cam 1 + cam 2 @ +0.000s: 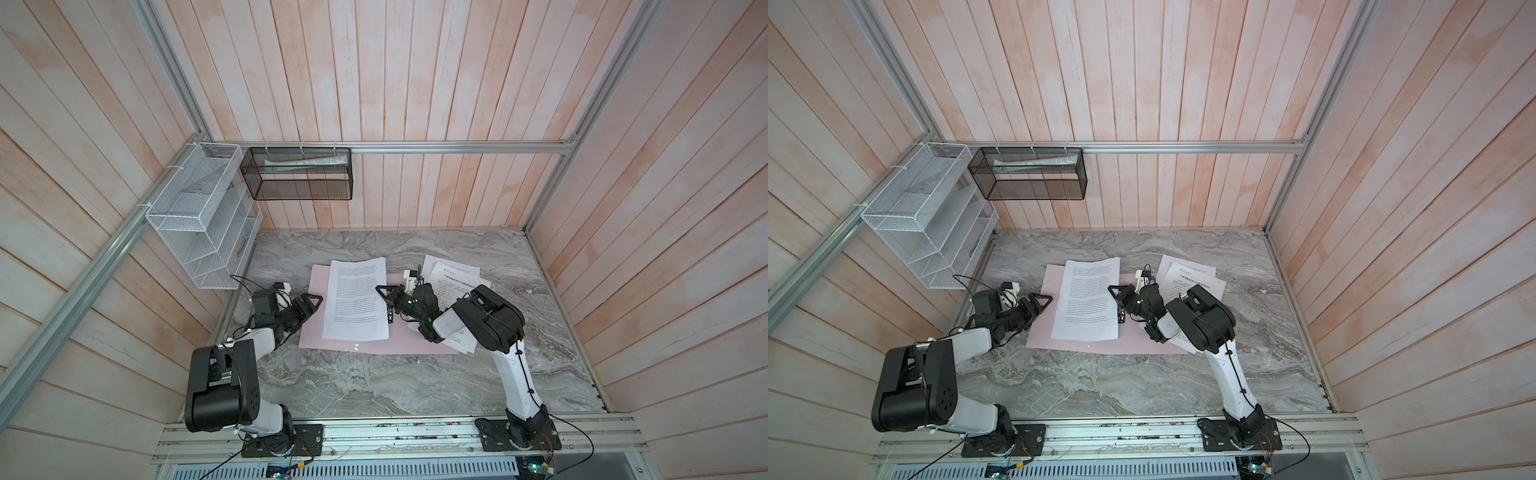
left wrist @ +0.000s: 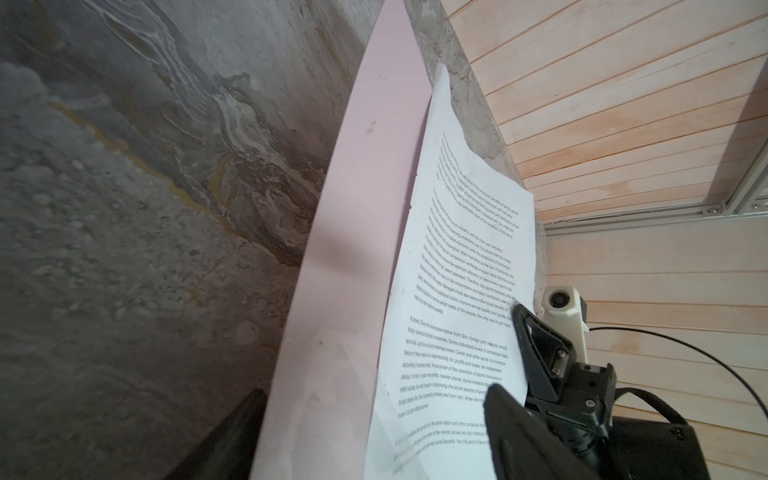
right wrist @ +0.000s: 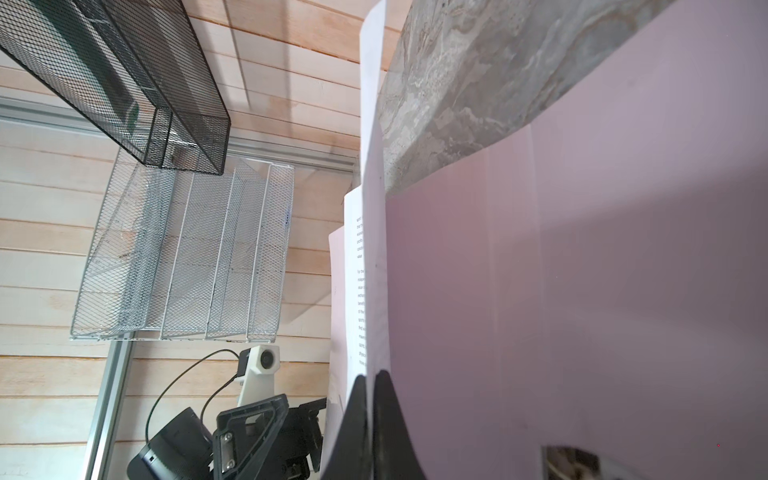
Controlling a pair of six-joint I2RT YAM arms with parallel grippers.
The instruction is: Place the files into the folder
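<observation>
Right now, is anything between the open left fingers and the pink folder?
Nothing visible. The left fingers stand open right at the folder's left edge, and no object lies between them.

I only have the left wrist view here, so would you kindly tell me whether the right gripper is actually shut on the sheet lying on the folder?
Observer: Yes; the right wrist view shows the right gripper shut on the edge of the sheet.
Operator: Thank you. Are any files outside the folder?
Observer: Yes; both top views show further files on the table at the right side of the folder, partly under the right arm.
</observation>
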